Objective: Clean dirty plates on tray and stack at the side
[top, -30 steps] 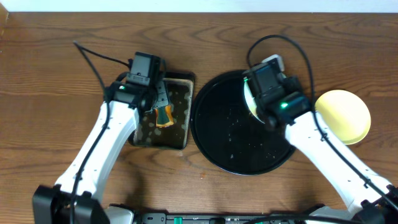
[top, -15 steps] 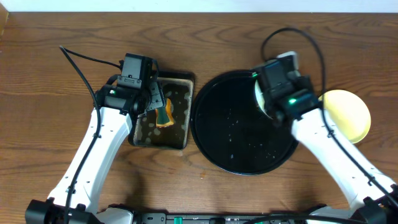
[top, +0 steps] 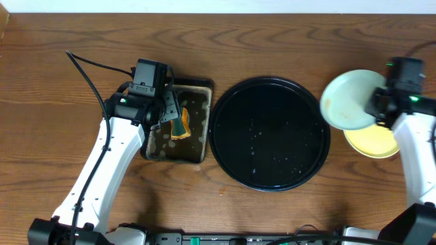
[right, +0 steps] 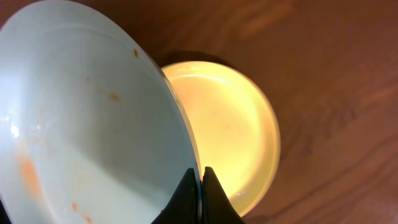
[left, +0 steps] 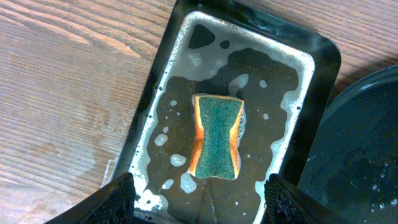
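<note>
Near the right edge of the worktop (top: 54, 102), right hand (right: 200, 185) closed tight on the rim of a pale mint-blue plate (top: 346, 101), fingertips pinching the edge from both faces. Faint orange-brown smears and specks across that plate's upper face. Held partly over the pale yellow plate (top: 376, 141), covering its far-left portion from overhead and just reaching the right rim of the tray (top: 269, 136); impossible to tell whether touching the yellow one or lifted off it. Yellow plate flat on the wood, right of the tray, looking clean and glossy in the wrist view. Round black tray at mid-worktop, a scatter of water droplets on its glossy floor. Just left of it, nearly touching, a rectangular dark pan (left: 144, 124) of soapy water with foam along its walls. In the middle of the pan, a sponge (left: 216, 137), green scouring face up, orange body beneath, pinched in at the waist. Left hand (left: 202, 200) spread open above the pan, one finger toward each long wall, gripping nothing, clear of the sponge
</note>
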You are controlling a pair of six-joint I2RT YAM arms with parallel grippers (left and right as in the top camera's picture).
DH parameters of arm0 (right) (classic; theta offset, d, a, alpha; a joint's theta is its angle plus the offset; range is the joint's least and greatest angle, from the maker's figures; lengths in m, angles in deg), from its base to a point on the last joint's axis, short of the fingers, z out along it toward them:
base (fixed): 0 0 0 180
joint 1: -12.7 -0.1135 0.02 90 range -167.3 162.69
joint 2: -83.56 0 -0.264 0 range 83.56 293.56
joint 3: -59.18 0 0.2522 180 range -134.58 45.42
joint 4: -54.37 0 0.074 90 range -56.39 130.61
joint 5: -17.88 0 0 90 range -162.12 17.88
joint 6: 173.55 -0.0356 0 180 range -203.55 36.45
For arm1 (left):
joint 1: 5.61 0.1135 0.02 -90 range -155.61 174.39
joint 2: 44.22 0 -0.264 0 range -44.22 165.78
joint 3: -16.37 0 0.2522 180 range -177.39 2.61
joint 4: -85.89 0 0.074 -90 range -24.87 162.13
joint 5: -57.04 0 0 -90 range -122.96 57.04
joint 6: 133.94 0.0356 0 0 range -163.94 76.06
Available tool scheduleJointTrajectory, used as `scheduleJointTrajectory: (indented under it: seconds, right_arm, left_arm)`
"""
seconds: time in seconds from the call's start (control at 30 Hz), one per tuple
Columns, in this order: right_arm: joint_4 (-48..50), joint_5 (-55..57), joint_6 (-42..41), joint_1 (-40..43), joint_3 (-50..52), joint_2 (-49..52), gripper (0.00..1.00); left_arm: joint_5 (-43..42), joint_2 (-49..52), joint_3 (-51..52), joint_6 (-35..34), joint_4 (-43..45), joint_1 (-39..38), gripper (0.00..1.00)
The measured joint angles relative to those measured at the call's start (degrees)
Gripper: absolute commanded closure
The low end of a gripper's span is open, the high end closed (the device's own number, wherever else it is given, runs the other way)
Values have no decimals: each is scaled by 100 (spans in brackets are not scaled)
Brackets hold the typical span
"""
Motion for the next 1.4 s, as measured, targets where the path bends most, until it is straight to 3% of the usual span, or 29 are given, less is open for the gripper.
scheduleJointTrajectory:
  seconds: [0.27, 0.5, 0.67, 0.83, 1.03, 1.27, 1.3, 1.4]
  right_arm:
    - [0, -774, -94, 1425, 4, 37, 99]
    - [9, -1270, -101, 1908, 4, 518, 95]
    - [-61, -1541, -116, 1923, 4, 868, 69]
    - [-81, -2109, -22, 1923, 9, 922, 58]
    - [-120, -3204, 391, 1829, 11, 839, 49]
    - [-494, -3440, 1198, 704, 15, 26, 30]
    - [-568, -3397, 1290, 476, 15, -79, 1]
    - [-826, -3318, 1504, 20, 15, -181, 1]
  left_arm:
    - [0, 0, 17, 0, 2, 0, 32]
    - [0, 0, 46, 0, 0, 0, 32]
    - [0, 0, 48, 0, 0, 0, 32]
    - [2, 0, 50, 66, 0, 0, 32]
    - [2, 0, 52, 232, 0, 7, 22]
    - [-262, 0, 52, 380, -308, 437, 21]
    - [-315, 0, 52, 422, -396, 518, 21]
    - [-431, 0, 55, 538, -798, 688, 20]
